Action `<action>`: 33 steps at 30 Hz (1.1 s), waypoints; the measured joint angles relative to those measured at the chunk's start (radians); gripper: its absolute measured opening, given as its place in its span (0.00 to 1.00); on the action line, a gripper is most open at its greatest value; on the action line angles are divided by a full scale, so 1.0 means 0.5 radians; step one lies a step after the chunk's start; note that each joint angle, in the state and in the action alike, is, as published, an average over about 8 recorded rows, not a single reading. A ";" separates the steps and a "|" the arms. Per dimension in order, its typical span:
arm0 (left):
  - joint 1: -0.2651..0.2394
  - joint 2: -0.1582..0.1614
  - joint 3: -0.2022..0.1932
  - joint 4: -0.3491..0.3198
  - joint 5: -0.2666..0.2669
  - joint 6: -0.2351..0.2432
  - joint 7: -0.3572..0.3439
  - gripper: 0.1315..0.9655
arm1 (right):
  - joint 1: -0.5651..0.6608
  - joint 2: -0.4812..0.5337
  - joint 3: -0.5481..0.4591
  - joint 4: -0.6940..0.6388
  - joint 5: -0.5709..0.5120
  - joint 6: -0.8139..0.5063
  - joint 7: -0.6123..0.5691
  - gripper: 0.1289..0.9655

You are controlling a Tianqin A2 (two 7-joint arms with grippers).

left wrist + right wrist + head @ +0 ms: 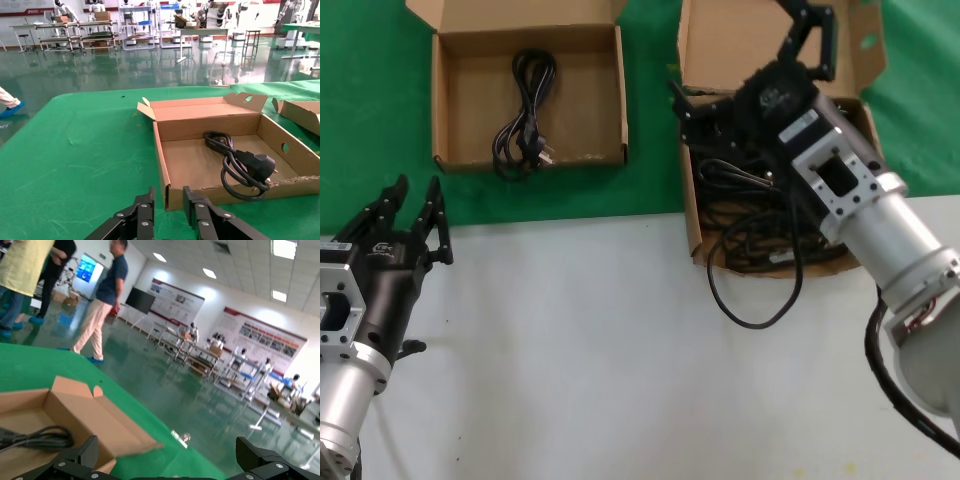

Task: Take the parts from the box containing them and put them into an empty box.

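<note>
One cord [525, 115] in small box [445, 105]; rest in holed box [692, 190].

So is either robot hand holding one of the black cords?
No. The right gripper is open above the larger cardboard box of coiled black cords; the left gripper waits nearly closed, empty.

Both boxes are plain matt brown cardboard: the smaller box [530, 95] beyond the left claw [412, 208], and the larger box [772, 150] under the right claw [760, 75]. The cords [525, 120] have smooth, slightly glossy black plastic sheathing. The counter [600, 360] near the left claw is smooth matt white; farther off lies green cloth [370, 110]. Both claws are black plastic on brushed silver metal wrists.
</note>
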 joint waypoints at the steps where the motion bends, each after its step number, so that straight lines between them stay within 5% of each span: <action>1: 0.001 0.000 0.000 0.000 0.000 -0.001 0.000 0.11 | -0.013 0.004 0.003 0.004 -0.002 0.008 0.021 1.00; 8: 0.005 0.001 -0.002 -0.001 -0.004 -0.005 0.003 0.21 | -0.105 0.029 0.027 0.031 -0.019 0.068 0.173 1.00; 33: 0.021 0.003 -0.009 -0.002 -0.016 -0.019 0.013 0.84 | -0.443 0.121 0.114 0.130 -0.079 0.285 0.724 1.00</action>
